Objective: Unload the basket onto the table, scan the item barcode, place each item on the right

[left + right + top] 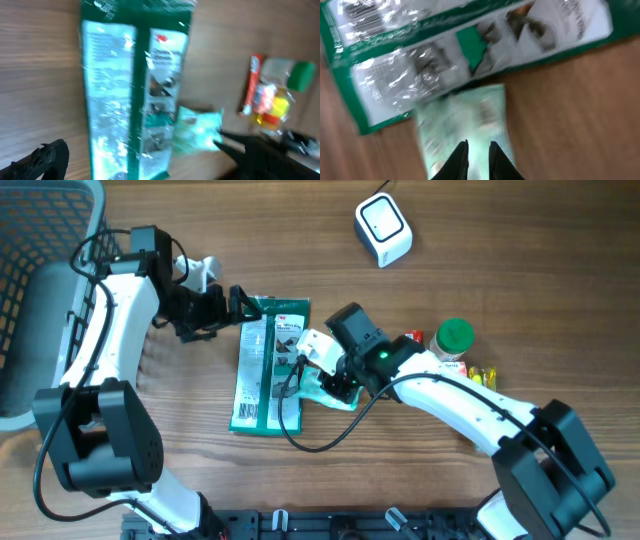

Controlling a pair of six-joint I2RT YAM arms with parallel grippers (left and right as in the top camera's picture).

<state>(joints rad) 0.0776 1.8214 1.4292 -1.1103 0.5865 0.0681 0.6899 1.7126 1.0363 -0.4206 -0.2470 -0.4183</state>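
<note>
The big green package (268, 365) lies mid-table (500, 240). The left tool (238, 308), spread wide, hovers at its far end, and closing there could drag the package and shove its neighbour. Against its right edge lies the small pale green packet (465, 120), likely the item to scan. The right tool (477, 159), pressed nearly together, hovers just above it. A thin hold on slick film could slip before reaching the white scanner (383, 228), at the table's far side. The grey basket (40, 230), left, shows nothing I can make out inside. The green-lidded jar (455, 340), right, hides its contents.
</note>
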